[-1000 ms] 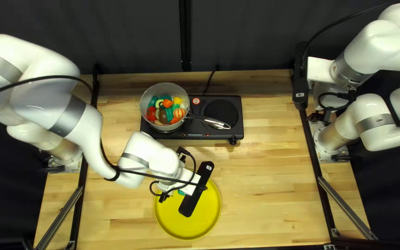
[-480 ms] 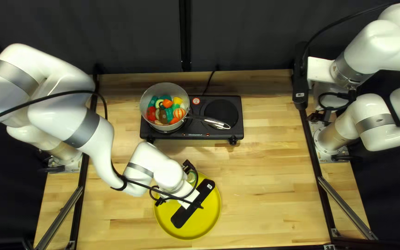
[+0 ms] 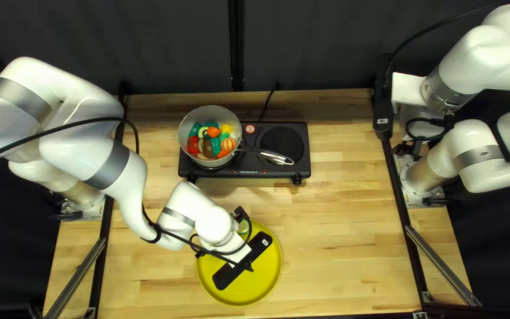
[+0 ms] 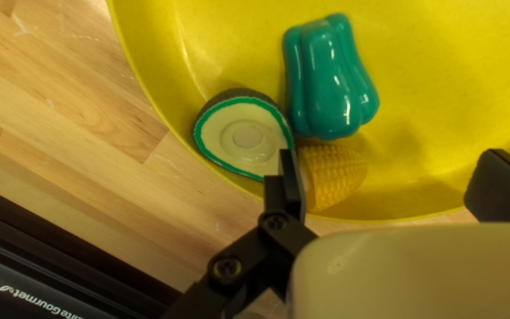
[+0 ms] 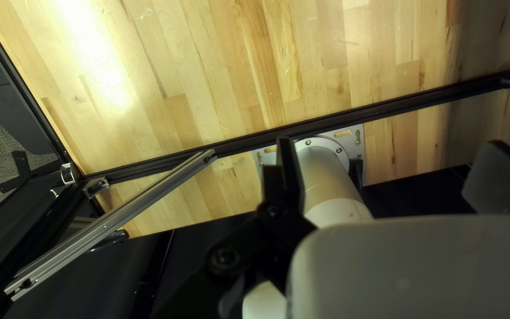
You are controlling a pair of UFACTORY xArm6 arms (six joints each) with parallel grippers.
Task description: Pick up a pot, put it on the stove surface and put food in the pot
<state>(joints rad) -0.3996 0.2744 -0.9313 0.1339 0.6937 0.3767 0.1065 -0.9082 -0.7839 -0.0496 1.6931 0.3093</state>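
**Wooden table (image 3: 349,236), dark curtain (image 3: 149,47) behind; saucepan (image 3: 208,113) on the stove (image 3: 249,167), left gripper (image 3: 242,263) open over the plate (image 3: 271,277)**

Your left gripper's fingers stand wide apart, gripping nothing. The toy corn (image 4: 334,177) lies just beside one of them, toward the gap; you can't tell here whether they touch. That finger partly covers the toy avocado half (image 4: 246,137) next to the corn. The teal toy bell pepper (image 4: 329,82) lies ahead of both, all three in the yellow plate.

Toward the curtain, your saucepan sits on the stove's left burner, full of colourful toy food (image 3: 211,142), its handle (image 3: 273,156) angled across toward the right burner (image 3: 282,145). Your right gripper (image 3: 382,100), also spread and holding nothing, hangs by the table's right edge.
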